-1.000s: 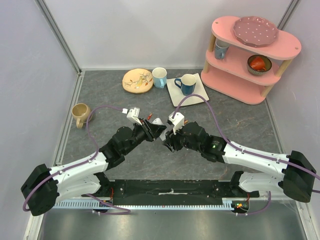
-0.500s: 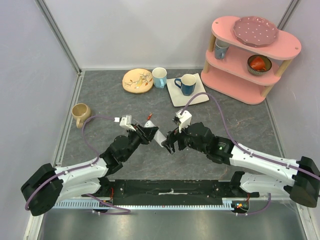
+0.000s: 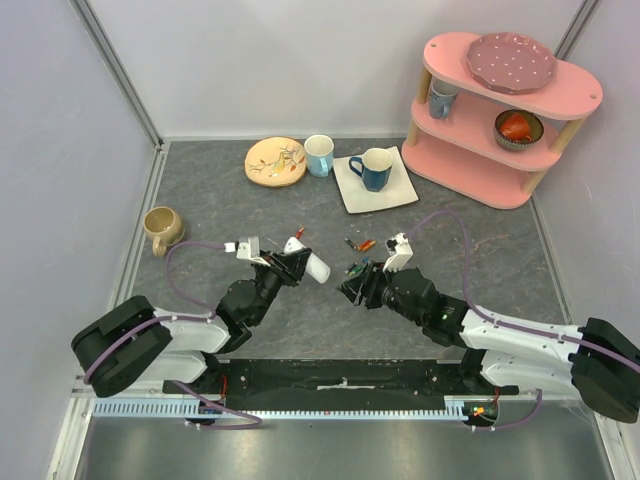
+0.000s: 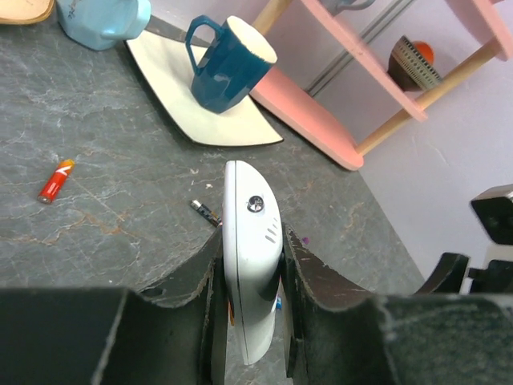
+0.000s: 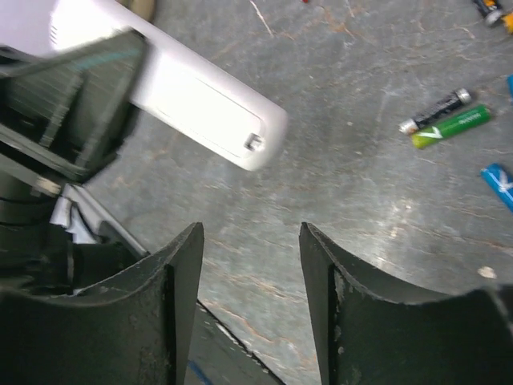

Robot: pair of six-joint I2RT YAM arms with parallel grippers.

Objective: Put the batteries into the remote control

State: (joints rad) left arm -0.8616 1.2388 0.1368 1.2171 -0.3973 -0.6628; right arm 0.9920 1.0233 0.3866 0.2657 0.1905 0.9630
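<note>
The left arm reaches low, its claw (image 4: 252, 249) clamped on the remote control (image 4: 248, 200); the right claw (image 5: 250, 241) hangs open and empty, batteries (image 5: 450, 127) beside it.

Both arms reach inward, the left end effector (image 4: 252, 245) clamped on the remote control (image 4: 249, 200), the right end effector (image 5: 250, 237) parted and empty.

The top camera is looking down from above and behind the arms, taking in the whole table (image 3: 220, 190) and the shelf (image 3: 480, 165). The left wrist camera is looking close along its jaws toward the shelf. The right wrist camera is facing down, near the table. All three are sharing the remote (image 3: 313, 268).
</note>
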